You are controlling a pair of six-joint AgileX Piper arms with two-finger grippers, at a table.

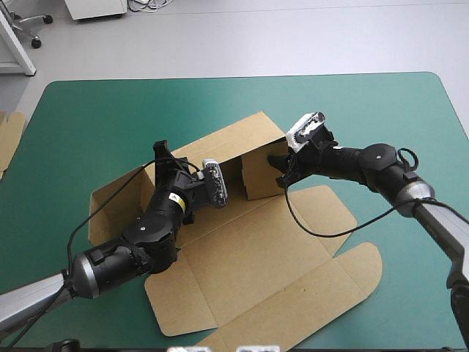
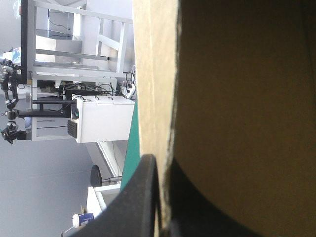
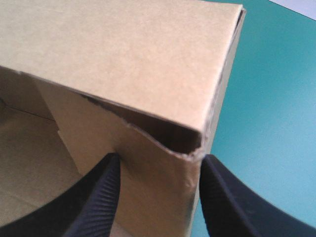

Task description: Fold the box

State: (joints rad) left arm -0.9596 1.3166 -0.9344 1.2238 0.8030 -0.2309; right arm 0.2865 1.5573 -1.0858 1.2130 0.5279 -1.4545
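The high view looks forward and down from above and behind, taking in the whole tabletop (image 1: pixel 88 103), the box (image 1: pixel 278 271) and both arms. The left wrist view, turned a quarter turn, looks along the left tool (image 2: pixel 160 165), very near one wall of the box. The right wrist view looks closely past the right tool (image 3: pixel 160 168) at a corner of the box. All three views share the box.
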